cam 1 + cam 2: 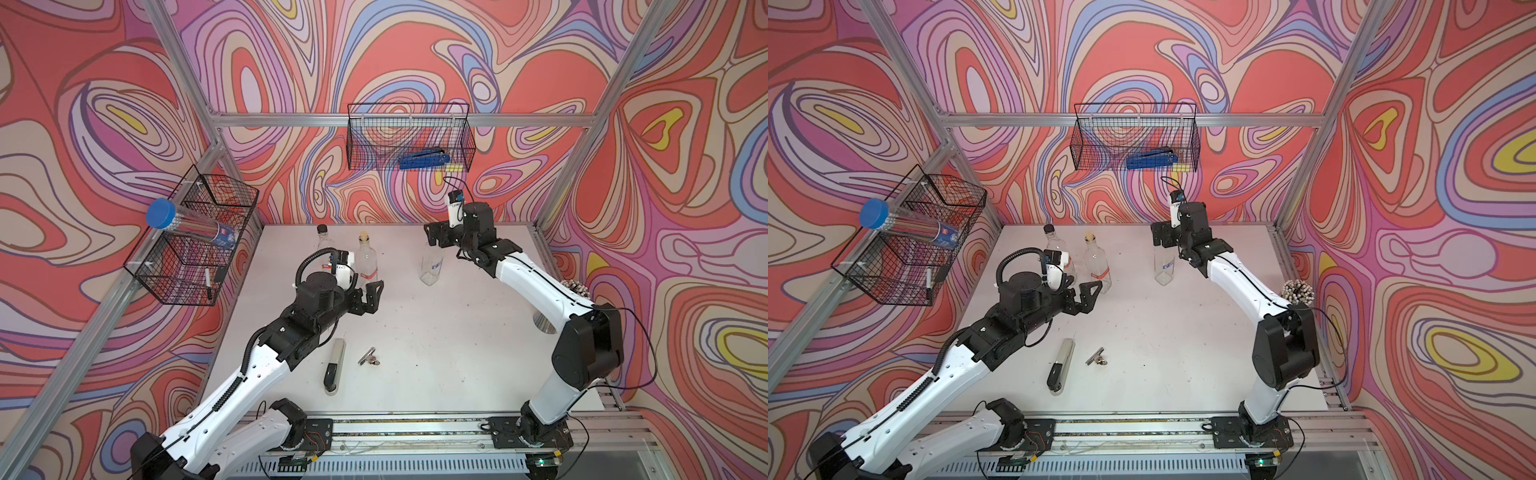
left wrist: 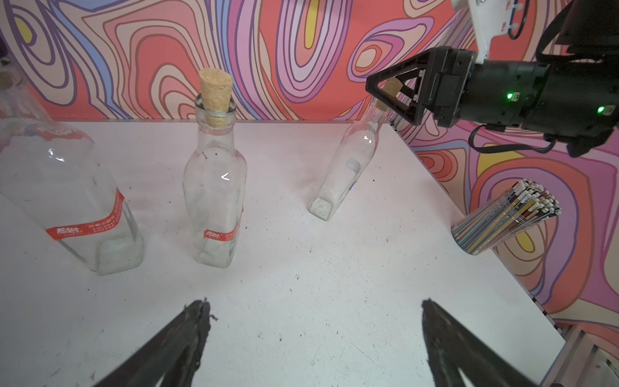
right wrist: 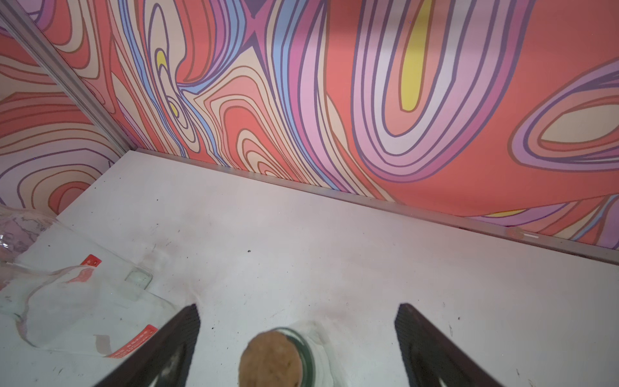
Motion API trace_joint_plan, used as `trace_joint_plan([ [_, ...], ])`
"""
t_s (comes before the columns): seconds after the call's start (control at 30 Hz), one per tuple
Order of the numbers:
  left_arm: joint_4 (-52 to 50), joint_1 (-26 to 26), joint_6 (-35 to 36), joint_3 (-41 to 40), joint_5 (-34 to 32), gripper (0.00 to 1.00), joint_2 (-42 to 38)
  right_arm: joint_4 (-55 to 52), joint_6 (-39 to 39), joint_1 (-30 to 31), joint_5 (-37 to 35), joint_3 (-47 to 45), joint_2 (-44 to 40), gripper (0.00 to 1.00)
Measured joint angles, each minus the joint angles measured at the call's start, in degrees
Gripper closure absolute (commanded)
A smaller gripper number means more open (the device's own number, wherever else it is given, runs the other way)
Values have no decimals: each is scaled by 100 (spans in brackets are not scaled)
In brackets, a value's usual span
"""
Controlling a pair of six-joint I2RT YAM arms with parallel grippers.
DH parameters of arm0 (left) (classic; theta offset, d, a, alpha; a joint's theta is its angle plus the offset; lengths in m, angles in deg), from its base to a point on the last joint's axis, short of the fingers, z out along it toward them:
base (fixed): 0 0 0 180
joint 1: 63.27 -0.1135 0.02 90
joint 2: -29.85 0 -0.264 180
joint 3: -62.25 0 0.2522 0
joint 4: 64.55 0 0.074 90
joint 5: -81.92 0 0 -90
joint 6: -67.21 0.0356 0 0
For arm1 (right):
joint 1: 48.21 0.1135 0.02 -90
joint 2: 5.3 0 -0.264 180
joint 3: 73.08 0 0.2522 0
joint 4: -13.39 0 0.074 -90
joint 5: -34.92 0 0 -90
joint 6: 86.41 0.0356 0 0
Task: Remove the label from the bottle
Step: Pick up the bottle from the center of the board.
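Barely started lol: my right tool (image 3: 298, 308) wide open astride bottle (image 2: 338, 181) cork (image 3: 271, 358), left tool (image 2: 315, 305) open, empty; label (image 1: 1168, 264) still on.

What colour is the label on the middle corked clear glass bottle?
The label is red with white print; left wrist view shows it best.
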State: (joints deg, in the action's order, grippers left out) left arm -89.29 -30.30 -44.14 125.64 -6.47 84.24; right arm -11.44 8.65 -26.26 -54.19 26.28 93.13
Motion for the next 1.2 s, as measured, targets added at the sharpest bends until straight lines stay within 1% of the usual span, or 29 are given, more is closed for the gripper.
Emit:
trace_joint_plan([
  [0.5,9,9,-37,-94,-2,0,-61,149,-7,37,-44,-13,127,13],
  [1.0,9,9,-35,-114,-4,0,-177,160,-7,63,-203,-81,199,12],
  [1.1,11,9,-35,-142,-2,0,-177,157,-7,63,-221,-125,199,13],
  [1.2,9,9,-35,-144,-4,0,-179,155,-7,63,-227,-155,199,17],
])
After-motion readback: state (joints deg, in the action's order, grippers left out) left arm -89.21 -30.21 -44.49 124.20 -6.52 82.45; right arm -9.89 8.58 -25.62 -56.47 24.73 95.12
